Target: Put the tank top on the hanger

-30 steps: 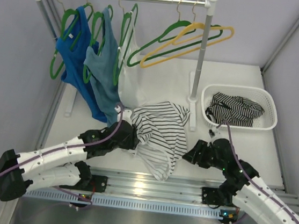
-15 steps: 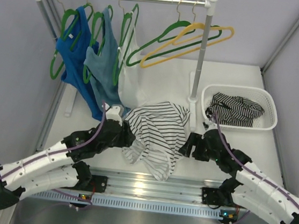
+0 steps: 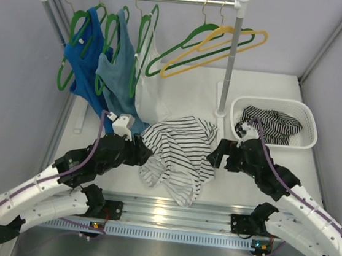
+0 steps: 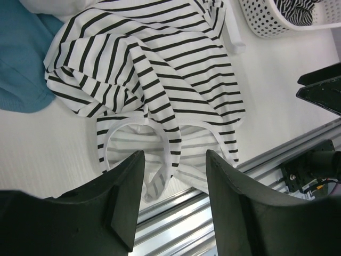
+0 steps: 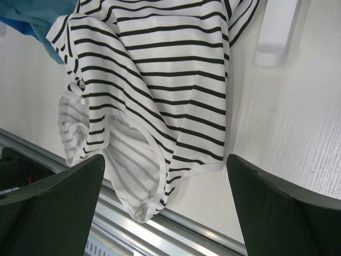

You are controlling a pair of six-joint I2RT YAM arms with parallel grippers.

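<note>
The tank top [image 3: 180,154] lies crumpled on the table [image 3: 275,84], long axis 12-to-6 o'clock, at 3 o'clock from the left gripper [image 3: 138,153] (the nearer) and 9 o'clock from the right gripper [image 3: 212,152]; the left part open, the right spread wide, both holding nothing.

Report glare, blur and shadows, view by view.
Top external: bright glare on the metal rail at the near edge; tank top evenly lit. Left wrist: stripes sharp, left tool dark and soft-edged. Right wrist: right tool a dark, slightly blurred silhouette; stripes sharp.
</note>
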